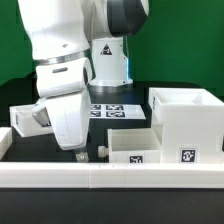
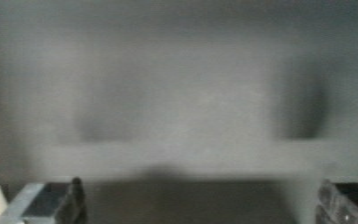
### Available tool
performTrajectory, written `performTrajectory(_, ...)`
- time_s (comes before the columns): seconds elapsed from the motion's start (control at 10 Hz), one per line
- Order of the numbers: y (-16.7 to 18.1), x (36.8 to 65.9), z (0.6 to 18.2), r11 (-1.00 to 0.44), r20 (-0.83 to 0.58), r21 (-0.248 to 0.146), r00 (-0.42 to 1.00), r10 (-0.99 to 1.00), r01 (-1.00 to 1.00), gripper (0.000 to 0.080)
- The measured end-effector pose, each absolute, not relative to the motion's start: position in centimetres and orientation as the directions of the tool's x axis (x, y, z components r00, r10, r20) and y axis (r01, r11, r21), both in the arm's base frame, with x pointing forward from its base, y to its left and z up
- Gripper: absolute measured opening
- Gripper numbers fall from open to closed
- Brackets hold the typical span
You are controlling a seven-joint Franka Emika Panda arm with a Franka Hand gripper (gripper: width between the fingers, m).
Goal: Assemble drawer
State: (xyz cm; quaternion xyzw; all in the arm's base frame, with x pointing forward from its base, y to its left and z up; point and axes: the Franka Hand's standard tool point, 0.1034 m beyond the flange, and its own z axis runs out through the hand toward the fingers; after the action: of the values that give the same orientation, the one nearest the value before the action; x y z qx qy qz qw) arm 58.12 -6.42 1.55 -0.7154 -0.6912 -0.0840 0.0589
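Observation:
The tall white case (image 1: 186,120) stands at the exterior view's right with a square tag on its front. A low tray (image 1: 135,146) with a tag lies just left of it, its small knob (image 1: 103,150) pointing toward my gripper. A second tray (image 1: 24,119) lies at the far left, partly behind the arm. My gripper (image 1: 80,153) hangs low over the table between the two trays, close to the knob. In the wrist view my gripper (image 2: 202,192) is open, with its fingers (image 2: 62,200) wide apart and nothing between them. Beyond them is only a blurred pale surface.
The marker board (image 1: 110,110) lies flat on the dark table behind the trays. The long low white rail (image 1: 110,176) runs along the front edge. My own white base stands at the back before a green wall.

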Motion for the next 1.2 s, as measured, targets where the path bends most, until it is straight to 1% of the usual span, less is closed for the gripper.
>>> performTrajectory(0.5,-5.7,58.2,1.5,-0.056,0.205,0.025,0.049,0.978,0.998,0.0649)
performTrajectory(0.8,-3.4,58.7,1.6,-0.049,0.211,0.022,0.044,0.977,0.999,0.0649)
performTrajectory(1.2,-2.3,58.6,1.5,-0.077,0.204,0.012,0.073,0.976,0.997,0.0649)
